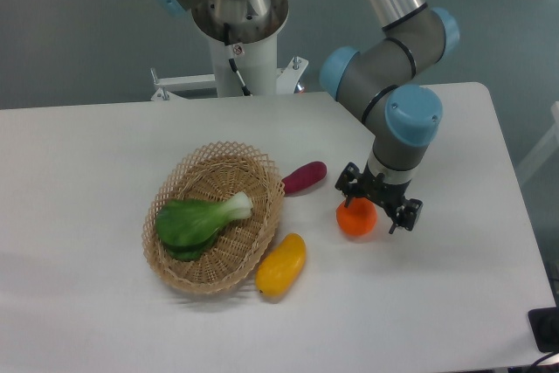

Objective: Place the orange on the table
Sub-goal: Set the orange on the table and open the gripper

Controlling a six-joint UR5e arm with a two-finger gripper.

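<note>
Table (105, 155): broad white rectangular top, smooth and matte, with rounded corners.
Orange (356, 218): small, round, bright and smooth-skinned, right of centre on the table; it rests on the surface.
Gripper (377, 208): black two-finger tool below grey and pale-blue arm joints, pointing down directly over the orange.
Jaws: spread wide open above the fruit, not pinching it.
Basket (183, 272): oval woven wicker with an open lattice rim, left of the orange.
Leafy green (199, 220): glossy dark leaves on a pale stalk, lying inside the basket.
Yellow fruit (281, 265): elongated, smooth, touching the basket's front rim.
Purple vegetable (305, 176): oblong, smooth, beside the basket's far rim.
</note>
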